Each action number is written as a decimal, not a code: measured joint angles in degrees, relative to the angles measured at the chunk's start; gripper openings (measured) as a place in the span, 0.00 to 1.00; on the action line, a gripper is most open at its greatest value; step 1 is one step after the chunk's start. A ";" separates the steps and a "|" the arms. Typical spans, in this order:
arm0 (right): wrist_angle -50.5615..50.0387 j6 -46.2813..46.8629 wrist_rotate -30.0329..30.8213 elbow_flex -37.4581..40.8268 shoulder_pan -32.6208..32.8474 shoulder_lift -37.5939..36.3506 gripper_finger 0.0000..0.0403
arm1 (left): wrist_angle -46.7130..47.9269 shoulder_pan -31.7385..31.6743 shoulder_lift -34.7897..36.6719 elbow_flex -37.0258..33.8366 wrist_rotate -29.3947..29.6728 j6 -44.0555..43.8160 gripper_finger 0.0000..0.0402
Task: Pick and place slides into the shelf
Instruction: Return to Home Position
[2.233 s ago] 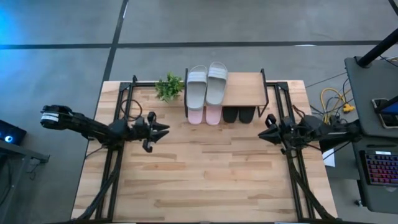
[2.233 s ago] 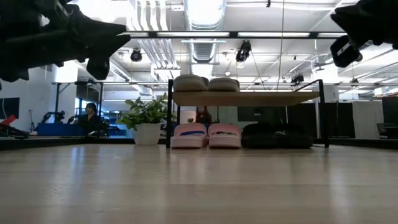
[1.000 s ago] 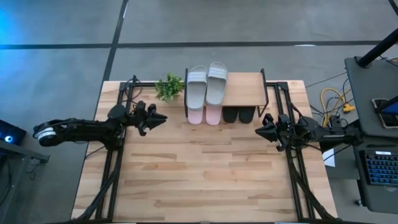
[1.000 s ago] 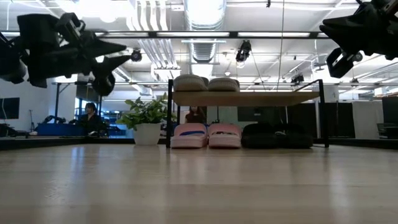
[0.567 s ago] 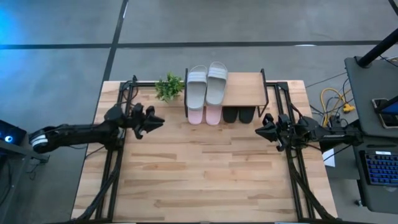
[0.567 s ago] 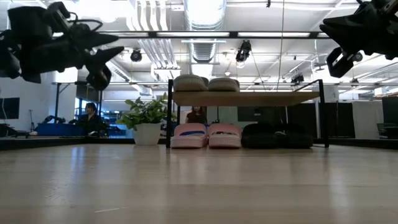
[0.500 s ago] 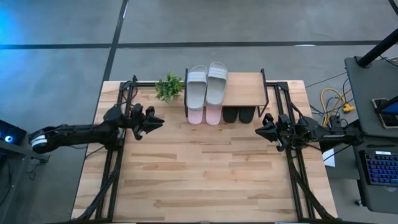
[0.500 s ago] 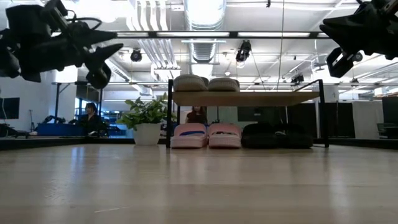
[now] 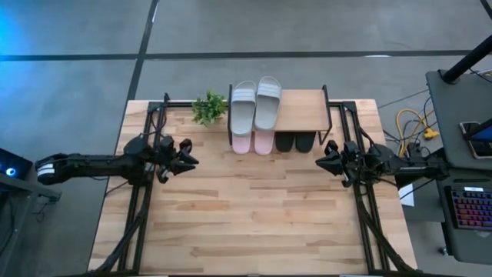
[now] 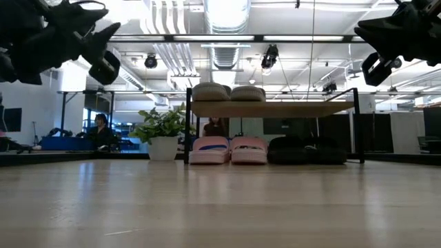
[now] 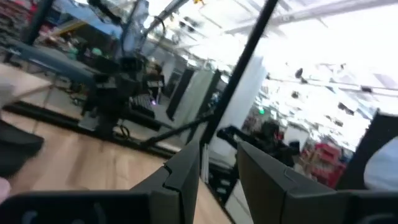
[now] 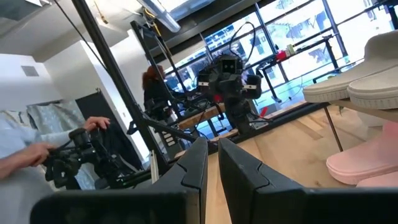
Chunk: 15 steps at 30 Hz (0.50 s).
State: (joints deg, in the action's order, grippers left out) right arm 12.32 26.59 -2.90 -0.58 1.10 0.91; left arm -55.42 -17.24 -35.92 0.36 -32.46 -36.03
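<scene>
**Task status.** All six slides are stowed at the shelf (image 9: 301, 112).
- The grey-green pair (image 9: 256, 104) lies on the top board, at the end nearest the potted plant (image 9: 208, 108).
- The pink pair (image 9: 254, 142) stands directly beneath it on the worktop (image 9: 254, 223).
- The black pair (image 9: 295, 141) stands beside the pink pair, also under the shelf.
- No slide lies loose in front of the shelf.
- Judged remaining: parking the arms only.

**Left tool** (image 9: 189, 158). It is in front of the shelf, out past its plant-side end and well apart from it. It is raised off the worktop. Its fingers (image 11: 183, 177) are narrowly spread and empty.

**Right tool** (image 9: 320, 163). It is in front of the shelf's opposite end, near the corner leg, and raised. Its fingers (image 12: 194, 165) are pressed almost together and empty.

**Clearance.** The worktop in front of the shelf lies open between the two tools. The nearest obstacles are the plant and the shelf legs.
</scene>
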 joint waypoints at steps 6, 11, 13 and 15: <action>-0.02 -0.02 0.00 0.00 -0.02 0.02 0.08 | 24.52 9.27 14.71 0.00 19.16 16.54 0.24; -0.02 -0.02 0.00 0.00 -0.02 0.00 0.08 | 42.14 14.53 25.55 0.00 30.53 29.43 0.24; -0.02 -0.02 0.00 0.00 0.00 0.04 0.08 | 48.01 15.45 29.39 0.00 31.57 31.62 0.24; -0.02 -0.02 0.00 0.00 -0.02 0.03 0.08 | 52.35 16.16 32.75 0.00 31.76 31.94 0.24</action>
State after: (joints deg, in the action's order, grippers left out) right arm 12.29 26.57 -2.90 -0.58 1.08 0.94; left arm -3.07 -1.07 -3.17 0.36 -0.70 -4.10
